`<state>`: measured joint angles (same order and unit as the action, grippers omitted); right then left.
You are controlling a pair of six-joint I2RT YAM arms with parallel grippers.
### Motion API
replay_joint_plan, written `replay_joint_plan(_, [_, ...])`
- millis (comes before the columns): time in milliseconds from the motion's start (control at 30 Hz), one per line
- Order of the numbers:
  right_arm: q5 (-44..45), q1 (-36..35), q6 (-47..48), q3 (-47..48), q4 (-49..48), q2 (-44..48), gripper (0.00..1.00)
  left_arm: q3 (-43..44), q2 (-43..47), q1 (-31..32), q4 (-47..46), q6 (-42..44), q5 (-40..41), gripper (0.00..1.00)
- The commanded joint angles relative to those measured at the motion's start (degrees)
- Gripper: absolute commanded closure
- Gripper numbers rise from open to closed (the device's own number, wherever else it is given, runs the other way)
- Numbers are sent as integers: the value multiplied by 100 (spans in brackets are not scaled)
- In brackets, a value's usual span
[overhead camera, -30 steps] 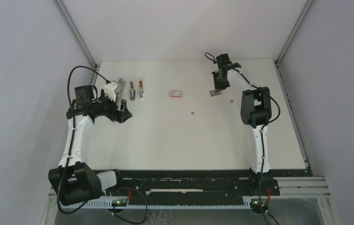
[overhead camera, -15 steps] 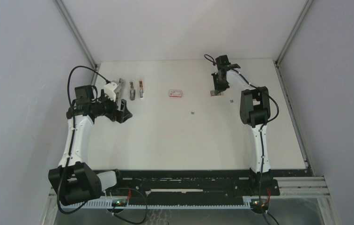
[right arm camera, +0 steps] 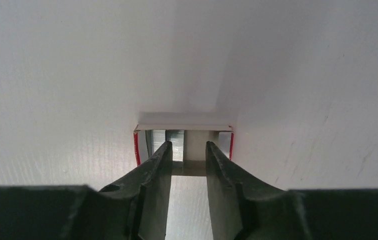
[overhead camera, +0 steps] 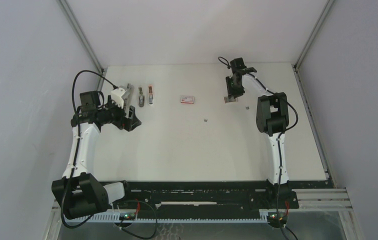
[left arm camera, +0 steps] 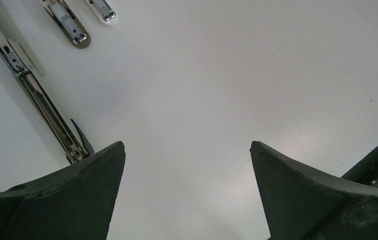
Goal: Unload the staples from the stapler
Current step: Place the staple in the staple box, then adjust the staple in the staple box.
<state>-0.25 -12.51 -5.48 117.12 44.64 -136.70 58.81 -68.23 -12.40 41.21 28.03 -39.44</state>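
Left gripper (overhead camera: pixel 130 120): jaws spread wide, nothing between them, bare table (left arm camera: pixel 202 90) underneath. Opened stapler (left arm camera: pixel 37 100) lies just outside its left finger (left arm camera: pixel 77 200), metal rail running away from the fingertip. Two short metal pieces (left arm camera: pixel 69 25) sit further ahead of that gripper, side by side, apart from it.

Red-and-white box (overhead camera: pixel 187 99): closed, flat on the table, well to the left of the right gripper. One loose grey bit (overhead camera: pixel 205 120) lies nearer the arm bases.

Right gripper (right arm camera: pixel 184 150): jaws parted only a little, gripping nothing that can be seen. Tips point down into a small open tray (right arm camera: pixel 183 120) with red sides. Staples (right arm camera: pixel 176 140) lie in that tray, grey strips right at the left fingertip. Second grey bit (overhead camera: pixel 247 107) lies just right of this gripper.
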Motion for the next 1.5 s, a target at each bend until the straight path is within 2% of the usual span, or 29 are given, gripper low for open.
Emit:
replay_joint_plan(0, [10,-83,-134,-74,-166,553,66,-219,81,-52,-131,1,-185,0])
replay_joint_plan(400, [-119,-163,-284,-269,-308,692,62,-220,90,-52,-131,-4,-200,0])
replay_joint_plan(600, [0,-257,-252,-329,-340,644,52,-214,46,-52,-130,5,-222,0])
replay_joint_plan(1467, [314,-332,-153,-299,-400,362,50,-229,99,-58,-131,9,-283,0])
